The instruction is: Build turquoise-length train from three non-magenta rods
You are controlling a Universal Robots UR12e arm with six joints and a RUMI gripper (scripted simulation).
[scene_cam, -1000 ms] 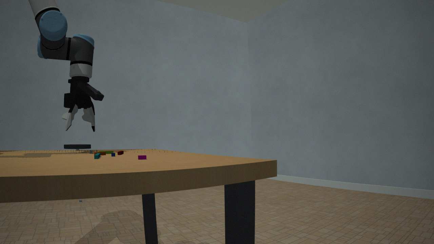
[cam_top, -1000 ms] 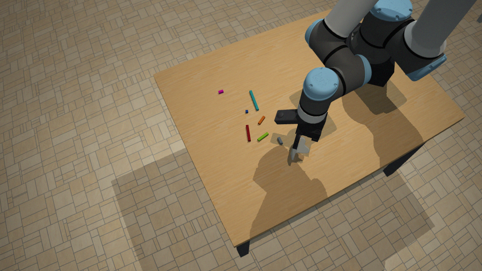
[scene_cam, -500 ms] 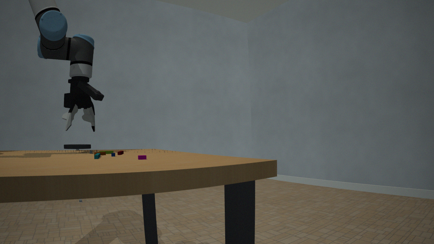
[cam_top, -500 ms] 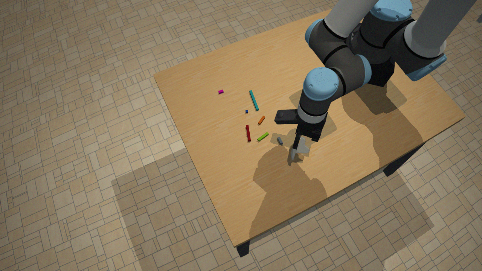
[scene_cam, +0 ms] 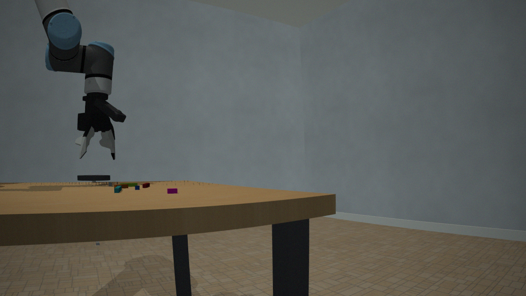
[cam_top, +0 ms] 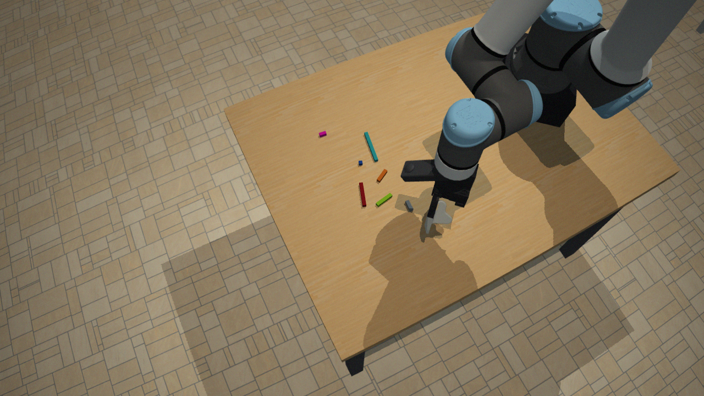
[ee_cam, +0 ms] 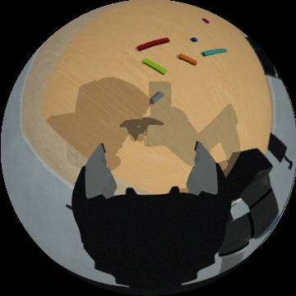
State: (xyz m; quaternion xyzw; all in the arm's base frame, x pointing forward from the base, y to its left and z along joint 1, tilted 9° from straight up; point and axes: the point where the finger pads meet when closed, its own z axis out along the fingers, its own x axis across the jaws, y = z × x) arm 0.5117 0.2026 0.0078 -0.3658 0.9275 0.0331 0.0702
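The two-jaw gripper (cam_top: 433, 227) (scene_cam: 97, 156) (ee_cam: 150, 142) hangs above the wooden table (cam_top: 304, 246) (scene_cam: 220, 204) (ee_cam: 230, 90), its jaws spread wide — nothing between them. The turquoise rod (cam_top: 370, 146) (scene_cam: 117, 189) (ee_cam: 215, 53) lies flat, apart from the others. Near it are the blue rod (cam_top: 360, 163) (scene_cam: 137, 187) (ee_cam: 194, 39) and the orange rod (cam_top: 381, 175) (scene_cam: 122, 186) (ee_cam: 187, 59). The red rod (cam_top: 362, 194) (scene_cam: 146, 185) (ee_cam: 153, 44) and lime rod (cam_top: 384, 199) (scene_cam: 128, 184) (ee_cam: 154, 67) lie near each other, at different angles. The grey rod (cam_top: 408, 205) (scene_cam: 110, 184) (ee_cam: 156, 98) is nearest the gripper; the magenta rod (cam_top: 322, 133) (scene_cam: 171, 190) (ee_cam: 205, 20) lies well apart from it — no rods are joined end to end.
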